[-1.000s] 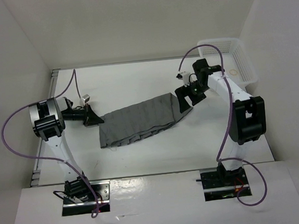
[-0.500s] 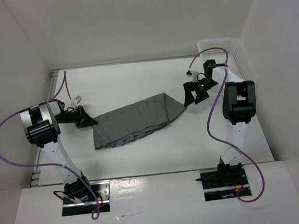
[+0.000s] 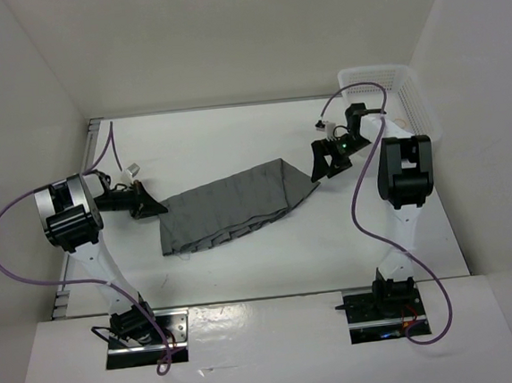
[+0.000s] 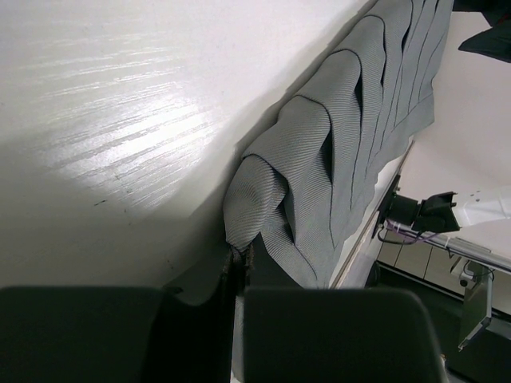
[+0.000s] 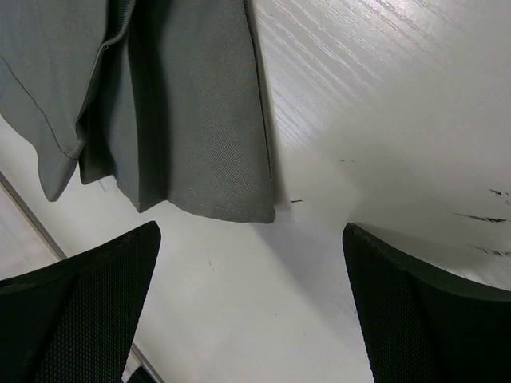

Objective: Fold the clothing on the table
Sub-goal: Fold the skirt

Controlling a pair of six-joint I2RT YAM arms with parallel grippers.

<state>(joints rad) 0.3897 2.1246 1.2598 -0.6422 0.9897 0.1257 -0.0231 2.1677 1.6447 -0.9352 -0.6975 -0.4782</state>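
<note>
The clothing [image 3: 230, 204], a grey pleated skirt, lies stretched across the middle of the white table [image 3: 244, 264], slanting from lower left to upper right. My left gripper [image 3: 150, 206] is shut on the clothing's left end; in the left wrist view a bunched fold of the clothing [image 4: 319, 159] runs into the closed jaws of the left gripper [image 4: 238, 263]. My right gripper [image 3: 325, 160] hovers open just off the clothing's right end. In the right wrist view the clothing's hemmed corner [image 5: 200, 136] lies just beyond the right gripper [image 5: 251, 271], whose wide-apart fingers hold nothing.
A white mesh basket [image 3: 400, 98] stands at the back right corner, close behind the right arm. White walls enclose the table on the left, back and right. A metal rail [image 3: 94, 134] runs along the left edge.
The left gripper has pulled the clothing's left end further left. The right gripper has stayed open and come down lower near the right end. Little changed in the last half second.
</note>
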